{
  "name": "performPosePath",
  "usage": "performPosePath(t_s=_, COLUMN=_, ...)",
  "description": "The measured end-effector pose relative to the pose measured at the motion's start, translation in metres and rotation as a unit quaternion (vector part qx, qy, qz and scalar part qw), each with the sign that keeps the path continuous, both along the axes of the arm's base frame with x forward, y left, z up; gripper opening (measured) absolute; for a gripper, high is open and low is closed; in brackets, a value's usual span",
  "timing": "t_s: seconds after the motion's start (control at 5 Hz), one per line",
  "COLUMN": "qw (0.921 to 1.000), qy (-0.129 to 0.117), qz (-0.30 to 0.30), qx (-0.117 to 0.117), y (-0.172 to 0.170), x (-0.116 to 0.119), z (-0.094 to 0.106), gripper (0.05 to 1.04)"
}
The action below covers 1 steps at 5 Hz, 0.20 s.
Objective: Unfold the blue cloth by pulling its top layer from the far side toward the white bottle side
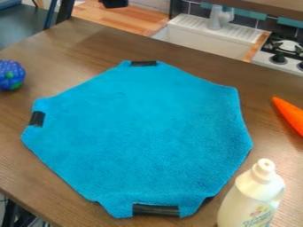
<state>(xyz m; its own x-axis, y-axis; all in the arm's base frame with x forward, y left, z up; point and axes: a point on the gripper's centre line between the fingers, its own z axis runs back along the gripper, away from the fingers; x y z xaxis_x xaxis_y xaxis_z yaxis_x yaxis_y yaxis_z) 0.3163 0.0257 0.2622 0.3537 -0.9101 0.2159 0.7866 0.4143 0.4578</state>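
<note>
The black gripper [114, 3] is not clearly in view; how far open it is, or whether it holds anything, cannot be told. Central on the wooden table [35, 173] lies a blue cloth [142, 133], a squeeze bottle [248, 199] at 5 o'clock.

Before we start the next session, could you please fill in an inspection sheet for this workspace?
Surface: brown wooden tabletop, wood grain visible around the cloth.
Job's things: blue cloth spread out, black strips at its top, left and bottom edges.
Clutter: pale bottle upright at lower right, orange carrot at the right edge, blue berry-like toy at the left edge.
Gripper: possibly the black shape at the top edge; too cut off to tell.
Cables: nothing seen.
Surroundings: sink and stove beyond the table.
</note>
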Motion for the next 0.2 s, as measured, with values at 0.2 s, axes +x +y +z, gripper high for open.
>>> performPosePath(t_s=0.2, qw=1.0, qy=-0.002, qz=0.0, qx=0.0, y=0.0, x=-0.0001, z=0.001, gripper=1.0)
